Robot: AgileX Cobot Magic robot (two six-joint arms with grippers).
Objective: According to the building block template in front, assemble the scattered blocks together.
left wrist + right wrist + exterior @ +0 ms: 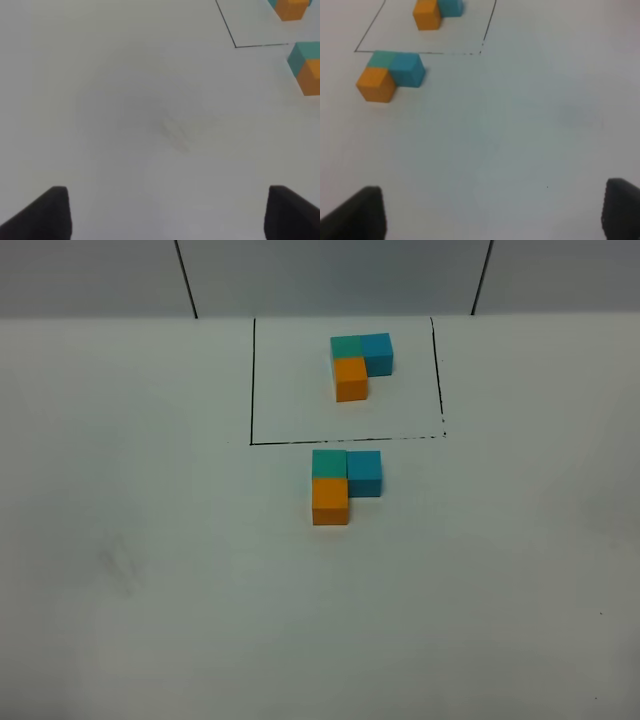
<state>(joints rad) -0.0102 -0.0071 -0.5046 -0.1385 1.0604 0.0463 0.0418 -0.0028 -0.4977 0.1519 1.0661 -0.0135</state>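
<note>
Scattered blocks (345, 485) sat joined in an L just outside the black frame (252, 380), matching the template (358, 362) inside it, w/ both grippers, left (167, 212) & right (495, 212), spread apart, empty, well back on either side, neither clearly nearer.

Table (150, 590) bare around; only obstacles: template (360, 362), blocks (342, 485) mid-table.
</note>
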